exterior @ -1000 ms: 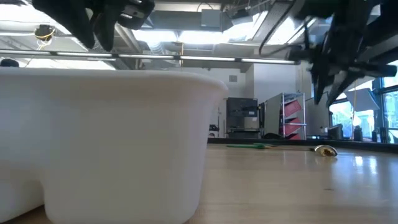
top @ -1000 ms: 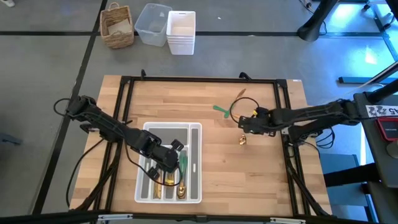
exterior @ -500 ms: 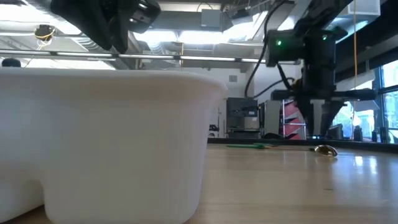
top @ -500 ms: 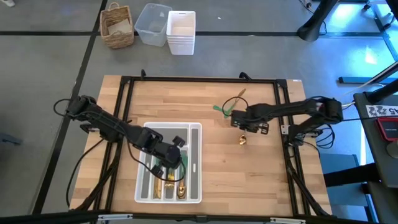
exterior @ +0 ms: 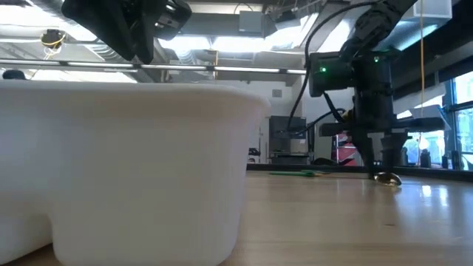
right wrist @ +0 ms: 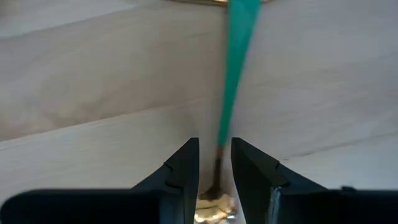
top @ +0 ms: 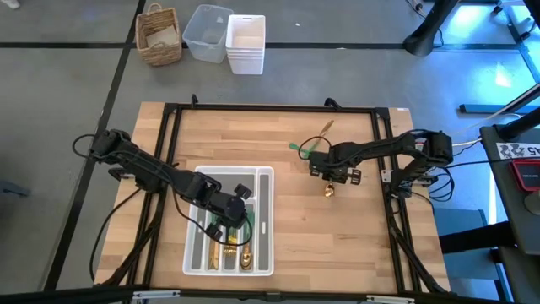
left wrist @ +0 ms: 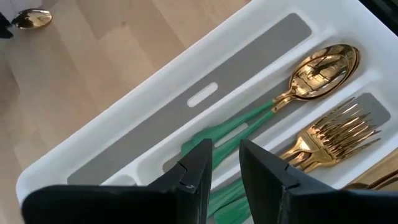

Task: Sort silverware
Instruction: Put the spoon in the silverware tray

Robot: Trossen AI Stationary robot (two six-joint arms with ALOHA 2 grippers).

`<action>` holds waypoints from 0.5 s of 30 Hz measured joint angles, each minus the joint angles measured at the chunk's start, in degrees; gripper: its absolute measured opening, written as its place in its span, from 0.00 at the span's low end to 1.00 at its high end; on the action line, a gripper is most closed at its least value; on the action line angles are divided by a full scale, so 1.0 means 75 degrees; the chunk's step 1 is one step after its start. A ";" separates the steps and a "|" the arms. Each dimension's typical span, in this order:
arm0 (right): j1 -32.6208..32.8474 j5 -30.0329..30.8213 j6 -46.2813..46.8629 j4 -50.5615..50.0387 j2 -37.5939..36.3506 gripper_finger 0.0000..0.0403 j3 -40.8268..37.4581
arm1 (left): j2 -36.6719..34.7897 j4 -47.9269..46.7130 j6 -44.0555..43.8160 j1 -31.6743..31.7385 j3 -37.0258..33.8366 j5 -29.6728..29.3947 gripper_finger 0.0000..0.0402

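On the wooden worktop (top: pixel 287 228) a white tray (top: pixel 264 221) lies toward the left arm's side, and the left pincer (top: pixel 226 209) hangs above its compartments. In the left wrist view its fingers (left wrist: pixel 196 171) stand a narrow gap apart with nothing between them, directly over a green-handled spoon (left wrist: pixel 298 84) with a gold bowl that lies in one slot; a gold fork (left wrist: pixel 333 134) lies in the slot beside it, and more green handles crowd the tray's near end. The right pincer (top: pixel 335 175) is low over the bare wood to the right of the tray, at a loose spoon (top: pixel 328 190) whose gold bowl rests on the worktop. The right wrist view shows its fingers (right wrist: pixel 186 168) slightly apart on either side of that spoon's green handle (right wrist: pixel 235 68), the bowl just between the tips; whether they press the handle cannot be told. Farther back lies one more piece, gold-ended (top: pixel 325 128).
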 joint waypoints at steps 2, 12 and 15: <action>0.0000 0.0023 -0.0042 0.0292 -0.0017 0.23 -0.0043 | 0.0000 0.0003 0.0000 0.0000 0.0000 -0.0001 0.19; -0.0009 -0.0320 -0.0034 0.0869 -0.0058 0.23 -0.0635 | 0.0000 -0.0006 0.0000 0.0000 0.0000 0.0000 0.19; -0.0009 -0.0366 -0.0114 0.0961 -0.0058 0.20 -0.0666 | 0.0003 -0.0006 -0.0001 0.0000 0.0000 0.0000 0.19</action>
